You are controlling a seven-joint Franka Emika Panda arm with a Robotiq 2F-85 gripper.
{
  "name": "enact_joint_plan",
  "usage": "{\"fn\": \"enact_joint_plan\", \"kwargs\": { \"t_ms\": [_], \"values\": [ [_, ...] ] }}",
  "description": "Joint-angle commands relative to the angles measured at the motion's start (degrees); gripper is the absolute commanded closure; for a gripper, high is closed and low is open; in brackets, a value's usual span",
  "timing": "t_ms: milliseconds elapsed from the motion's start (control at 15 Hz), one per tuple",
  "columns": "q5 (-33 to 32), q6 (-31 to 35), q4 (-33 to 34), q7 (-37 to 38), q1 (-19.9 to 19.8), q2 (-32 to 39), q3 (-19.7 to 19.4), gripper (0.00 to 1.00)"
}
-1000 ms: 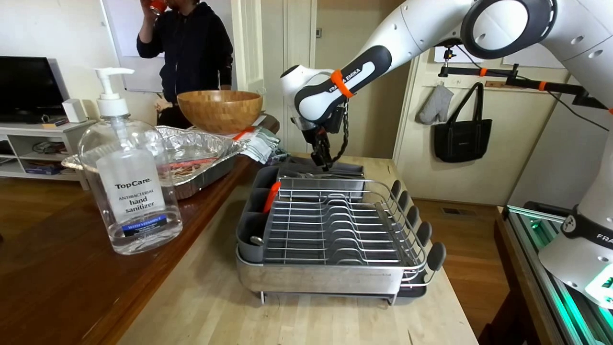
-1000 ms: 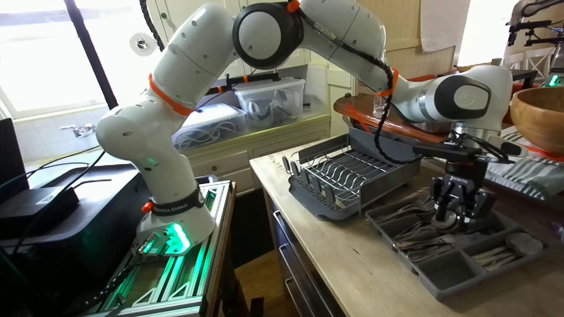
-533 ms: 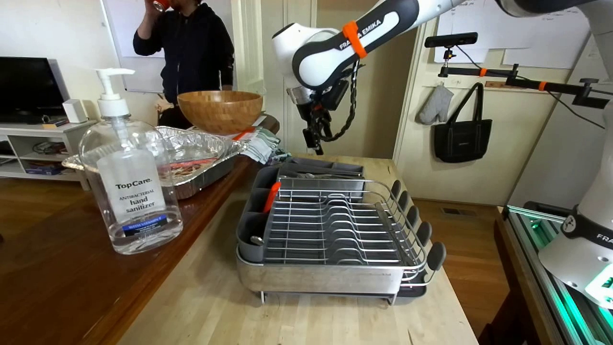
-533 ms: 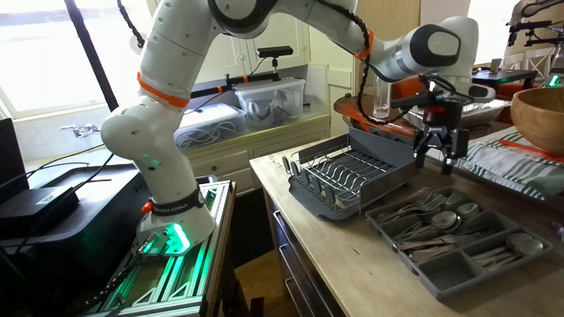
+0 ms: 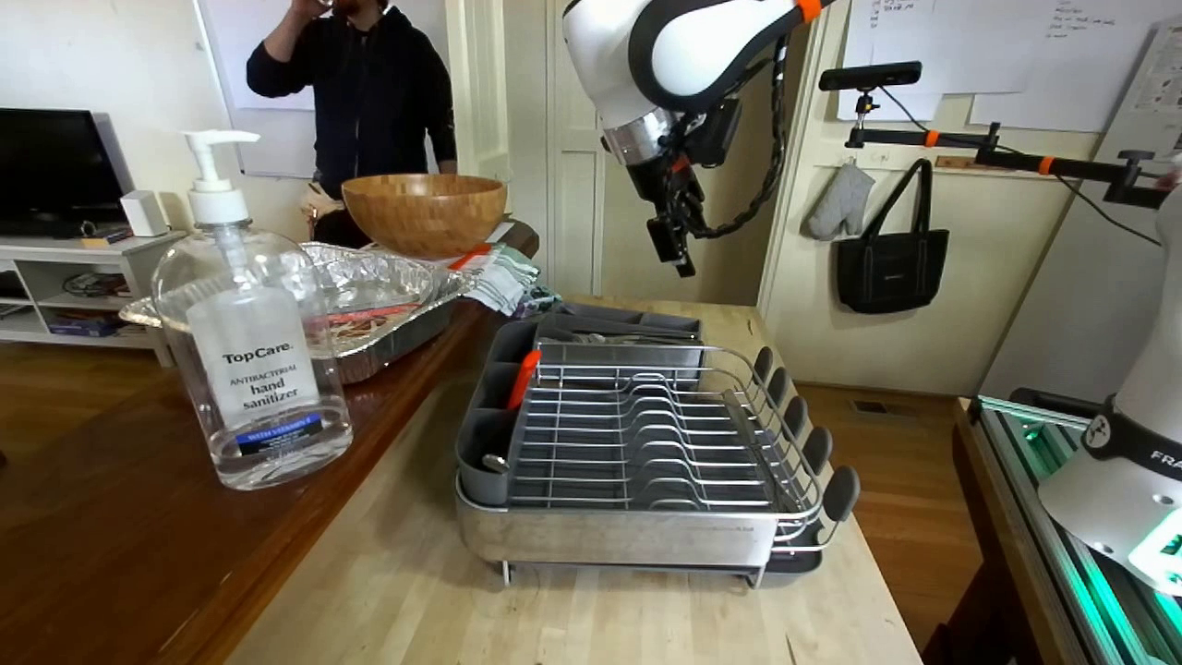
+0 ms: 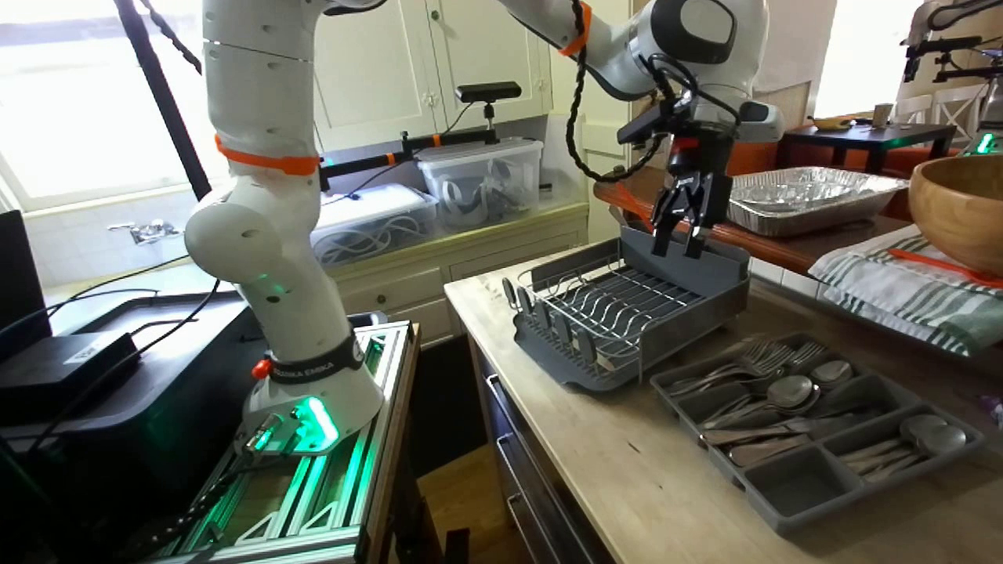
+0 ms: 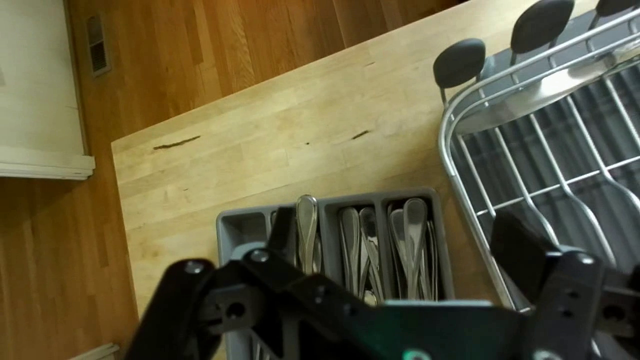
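Note:
My black gripper (image 6: 678, 244) is open and empty, raised in the air; it also shows in the wrist view (image 7: 400, 240), its fingers wide apart. In an exterior view it appears over the back of the dish rack (image 6: 689, 333), touching nothing. The gripper also shows edge-on in an exterior view (image 5: 683, 266), above the cutlery tray (image 5: 679, 323). The grey tray (image 6: 764, 501) holds forks, spoons and other cutlery in compartments. In the wrist view the tray (image 7: 432, 195) lies below between the fingers, and the rack (image 7: 470, 200) is at the right, partly behind one finger.
A hand sanitizer bottle (image 5: 263, 369), a foil pan (image 5: 397, 342) and a wooden bowl (image 5: 425, 217) stand on the raised brown counter. A striped towel (image 6: 893, 290) lies near the bowl. A person (image 5: 369, 102) stands behind. The wooden worktop (image 7: 250, 165) ends at the floor.
My gripper has risen out of the cutlery tray and moved sideways toward the dish rack, staying empty. The person has tipped the can further. The tray and rack have not moved.

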Motion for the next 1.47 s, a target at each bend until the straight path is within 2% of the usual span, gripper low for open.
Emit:
{"fn": "enact_joint_plan", "kwargs": {
  "t_ms": [0, 133, 333, 467, 867, 933, 1000, 1333, 1400],
  "values": [
    [-0.3, -0.2, -0.6, 0.1, -1.1, -0.6, 1.3, 0.00],
    [-1.6, -0.1, 0.2, 1.5, -0.4, -0.2, 1.5, 0.00],
    [-6.6, -4.5, 2.1, 13.9, 3.2, 0.7, 2.3, 0.00],
    [-7.7, -8.6, 2.5, 21.1, 5.2, 0.6, 3.4, 0.00],
    [-2.3, -22.1, 3.4, 42.3, 10.7, 2.5, 8.1, 0.00],
    [-1.1, -21.9, 3.0, 42.2, 11.0, 2.4, 9.2, 0.00],
    [-3.5, -19.9, 1.9, 39.6, 9.9, 1.3, 8.9, 0.00],
    [-3.5, -20.1, 2.0, 40.1, 9.9, 1.4, 9.3, 0.00],
    [-4.0, -18.1, 0.8, 40.5, 9.8, 0.9, 9.5, 0.00]
  ]
}}
